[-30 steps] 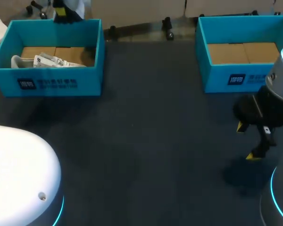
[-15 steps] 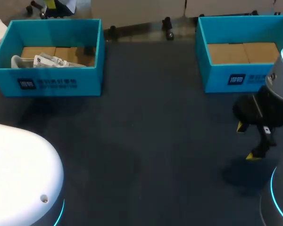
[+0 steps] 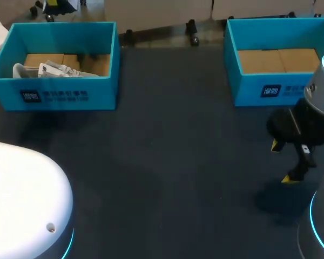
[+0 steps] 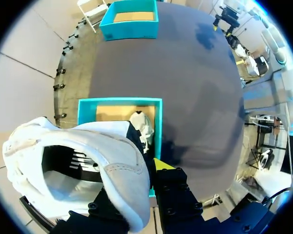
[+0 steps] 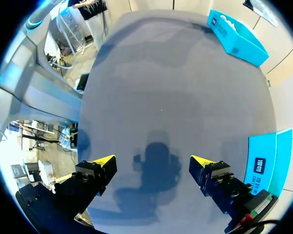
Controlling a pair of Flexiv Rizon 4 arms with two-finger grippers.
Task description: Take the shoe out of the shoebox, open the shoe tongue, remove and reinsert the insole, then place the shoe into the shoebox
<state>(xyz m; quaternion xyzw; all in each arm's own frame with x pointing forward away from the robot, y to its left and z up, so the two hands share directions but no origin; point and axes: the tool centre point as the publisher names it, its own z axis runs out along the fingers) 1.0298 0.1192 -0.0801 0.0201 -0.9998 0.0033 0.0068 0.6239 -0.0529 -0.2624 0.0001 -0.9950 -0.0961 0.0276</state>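
Observation:
In the left wrist view my left gripper (image 4: 142,183) is shut on a white shoe (image 4: 83,156), gripping its side wall; one yellow fingertip (image 4: 161,165) shows beside the shoe, the other is hidden behind it. The shoe hangs high above the open teal shoebox (image 4: 119,103), which holds the other white shoe (image 4: 141,124). From the head camera the same shoebox (image 3: 54,94) stands at the back left with the other shoe inside. My right gripper (image 3: 285,162) hangs open and empty over the table at the right, its shadow under it (image 5: 154,163).
A second teal shoebox (image 3: 278,89) with a bare cardboard floor stands at the back right, just behind my right arm (image 3: 313,116). My left arm's white base (image 3: 21,199) fills the front left corner. Dark table (image 3: 173,162) stretches between the boxes.
At the head view's top left edge, my left gripper with the shoe has slid further out of sight. The right arm has not moved.

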